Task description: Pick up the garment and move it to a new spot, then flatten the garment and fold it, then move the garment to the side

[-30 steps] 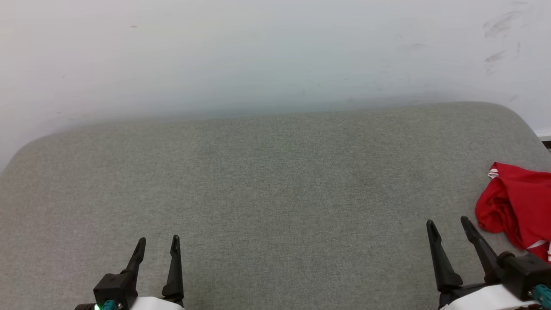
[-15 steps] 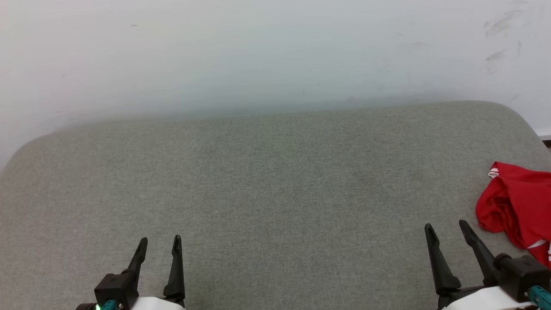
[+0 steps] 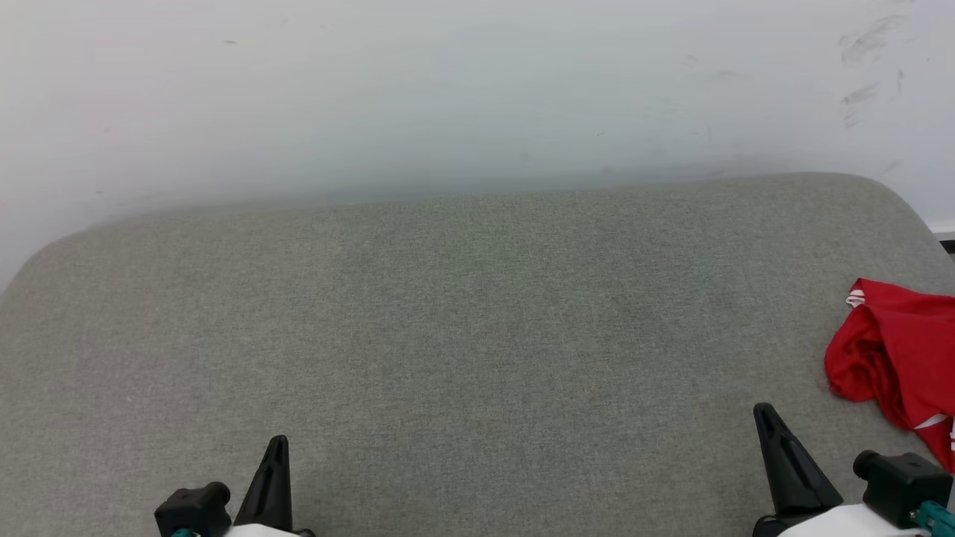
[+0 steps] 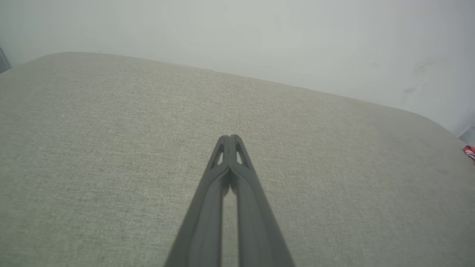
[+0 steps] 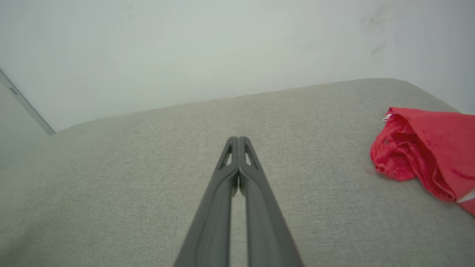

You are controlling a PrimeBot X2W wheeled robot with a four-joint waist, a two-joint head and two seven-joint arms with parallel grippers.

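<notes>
Garment [image 3: 895,358] crumpled; right gripper [image 3: 768,425] near it, left gripper [image 3: 277,451] well apart, both pinched together, empty. Risk: shoving fabric off cushion [image 3: 477,335].

Open cushion [image 3: 477,335] ahead; garment [image 3: 903,350] bunched at right, wall [image 3: 448,97] behind.

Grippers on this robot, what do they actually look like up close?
Each, left gripper and right gripper, has two long, dark, matte fingers tapering to a point, with small triangular cut-outs near the tips. They rise from a white arm shell. A black knobbed block sits beside each, and a teal fitting shows on the right one.
</notes>
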